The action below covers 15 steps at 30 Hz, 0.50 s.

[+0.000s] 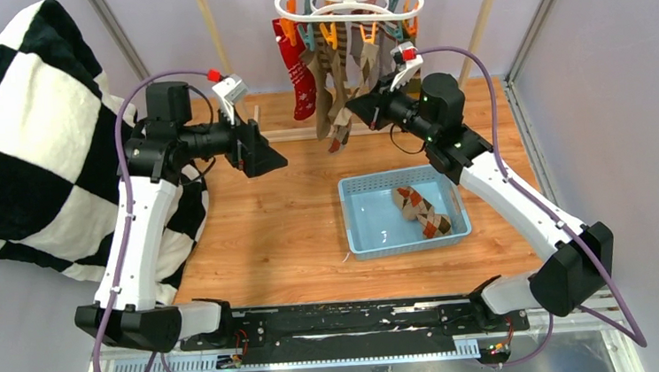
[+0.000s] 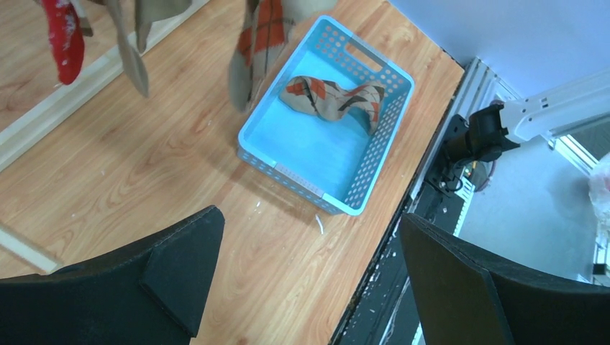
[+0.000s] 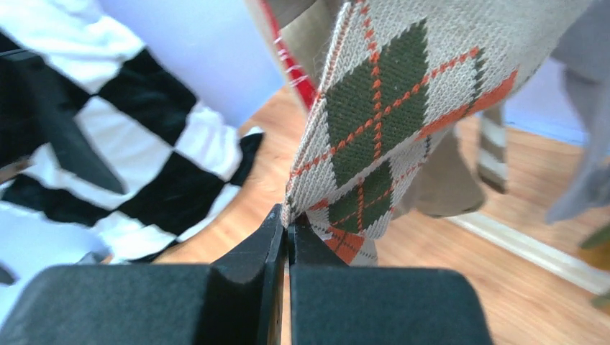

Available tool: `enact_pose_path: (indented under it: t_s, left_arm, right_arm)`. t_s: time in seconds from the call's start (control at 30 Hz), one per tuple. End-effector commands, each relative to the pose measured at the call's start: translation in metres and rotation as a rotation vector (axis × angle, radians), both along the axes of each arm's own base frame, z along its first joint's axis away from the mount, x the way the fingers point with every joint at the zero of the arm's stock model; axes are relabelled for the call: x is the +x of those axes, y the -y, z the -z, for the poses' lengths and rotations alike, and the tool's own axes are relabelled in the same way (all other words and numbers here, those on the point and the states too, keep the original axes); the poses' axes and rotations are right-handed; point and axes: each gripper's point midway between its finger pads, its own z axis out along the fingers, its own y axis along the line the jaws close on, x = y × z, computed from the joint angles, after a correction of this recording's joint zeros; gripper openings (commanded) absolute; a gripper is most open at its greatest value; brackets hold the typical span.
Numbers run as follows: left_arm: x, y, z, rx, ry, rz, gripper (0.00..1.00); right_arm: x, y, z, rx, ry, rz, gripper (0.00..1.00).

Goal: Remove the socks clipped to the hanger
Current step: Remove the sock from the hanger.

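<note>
The white hanger (image 1: 349,2) with orange and teal pegs hangs at the back. Several socks dangle from it, among them a red sock (image 1: 302,81) and an argyle sock (image 1: 336,105). My right gripper (image 1: 357,109) is raised beside them. In the right wrist view the right gripper (image 3: 289,224) is shut, pinching the lower left edge of the argyle sock (image 3: 392,108). My left gripper (image 1: 272,160) hovers left of the socks, apart from them. It stands open (image 2: 309,215) over bare wood with nothing between its fingers.
A light blue basket (image 1: 357,241) sits on the table right of centre, holding another argyle sock (image 1: 421,211). A black-and-white checkered blanket (image 1: 30,147) drapes over the left side. The wooden rack's posts (image 1: 211,26) and base rail stand behind the socks.
</note>
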Motion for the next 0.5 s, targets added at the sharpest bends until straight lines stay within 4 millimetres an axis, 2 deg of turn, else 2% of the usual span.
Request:
enact_pose_path:
  t_s: [0.0,0.1,0.2,0.47]
  left_arm:
    - [0.001,0.021,-0.007,-0.005,-0.005,0.068,1.00]
    - [0.004,0.036,-0.006,0.032,0.021,0.097,1.00]
    - [0.016,0.046,-0.007,0.080,0.061,0.088,1.00]
    - [0.038,0.065,-0.014,0.176,0.209,0.096,1.00]
  right_arm:
    - [-0.045,-0.026,-0.015,0.099,-0.048,-0.246,0.00]
    - [-0.057,-0.031,-0.023,0.163,-0.089,-0.303,0.00]
    - [-0.064,-0.035,-0.032,0.206,-0.112,-0.340,0.00]
    - [-0.064,-0.045,-0.046,0.260,-0.194,-0.387,0.00]
